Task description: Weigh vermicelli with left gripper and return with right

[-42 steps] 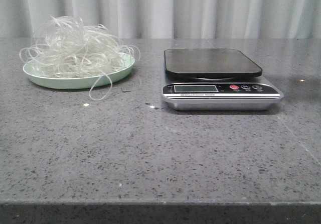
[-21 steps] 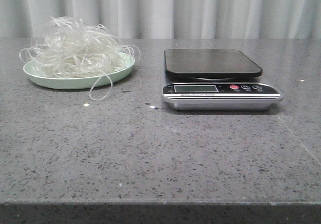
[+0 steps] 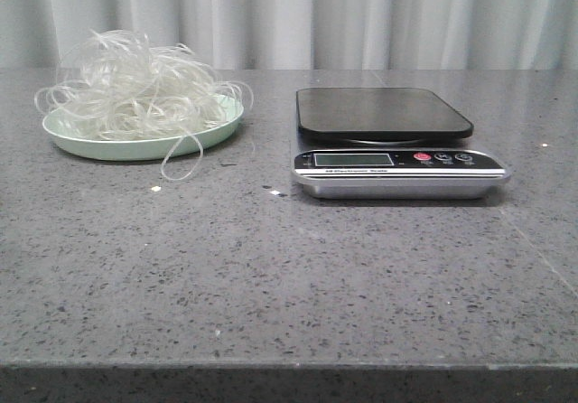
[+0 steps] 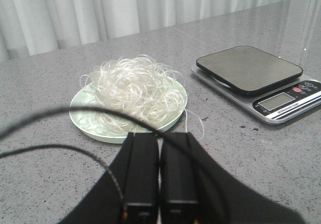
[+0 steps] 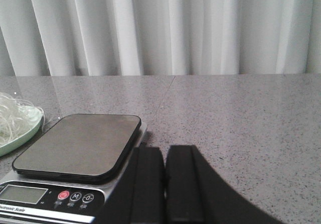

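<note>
From the front I see the vermicelli heaped on the mint-green plate at the left of the tabletop, one loop trailing over the rim, and the scale to its right with nothing on it; neither arm shows there. My left wrist camera adds the left end effector, fingers pressed together, short of the plate. The right end effector is likewise closed beside the scale.

Staged test bench: speckled grey counter, white curtain backdrop.
</note>
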`<state>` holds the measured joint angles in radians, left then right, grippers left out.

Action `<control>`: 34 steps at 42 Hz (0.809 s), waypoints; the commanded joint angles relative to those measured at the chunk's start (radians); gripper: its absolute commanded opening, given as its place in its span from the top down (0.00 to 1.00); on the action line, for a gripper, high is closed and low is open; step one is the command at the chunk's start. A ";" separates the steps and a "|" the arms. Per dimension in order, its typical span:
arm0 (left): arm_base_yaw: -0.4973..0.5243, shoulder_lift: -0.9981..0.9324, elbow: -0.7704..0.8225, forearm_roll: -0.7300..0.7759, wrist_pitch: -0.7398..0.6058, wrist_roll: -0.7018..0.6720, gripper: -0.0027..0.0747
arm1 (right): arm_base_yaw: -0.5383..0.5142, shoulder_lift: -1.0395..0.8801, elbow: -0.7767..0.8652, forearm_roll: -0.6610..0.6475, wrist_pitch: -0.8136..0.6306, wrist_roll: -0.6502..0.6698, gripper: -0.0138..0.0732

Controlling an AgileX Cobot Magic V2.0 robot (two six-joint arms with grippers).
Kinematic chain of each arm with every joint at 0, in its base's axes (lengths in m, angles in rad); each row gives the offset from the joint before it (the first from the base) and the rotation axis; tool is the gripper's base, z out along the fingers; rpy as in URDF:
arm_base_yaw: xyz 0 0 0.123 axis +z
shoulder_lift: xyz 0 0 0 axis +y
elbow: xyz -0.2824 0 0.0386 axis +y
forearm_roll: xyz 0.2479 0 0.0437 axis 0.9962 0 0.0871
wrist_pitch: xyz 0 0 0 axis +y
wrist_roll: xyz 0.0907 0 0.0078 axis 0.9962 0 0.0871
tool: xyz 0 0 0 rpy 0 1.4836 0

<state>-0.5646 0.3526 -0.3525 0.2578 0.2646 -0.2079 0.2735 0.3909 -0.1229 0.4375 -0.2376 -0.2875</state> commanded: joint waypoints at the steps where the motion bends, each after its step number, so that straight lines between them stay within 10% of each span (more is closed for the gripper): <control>1: 0.002 0.004 -0.029 0.005 -0.083 -0.009 0.79 | -0.004 0.002 -0.026 -0.006 -0.085 0.000 0.67; 34: 0.002 0.004 -0.029 0.005 -0.083 -0.009 0.79 | -0.004 0.002 -0.026 -0.006 -0.076 0.000 0.67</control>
<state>-0.5646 0.3526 -0.3525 0.2578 0.2646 -0.2079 0.2735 0.3909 -0.1229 0.4375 -0.2393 -0.2875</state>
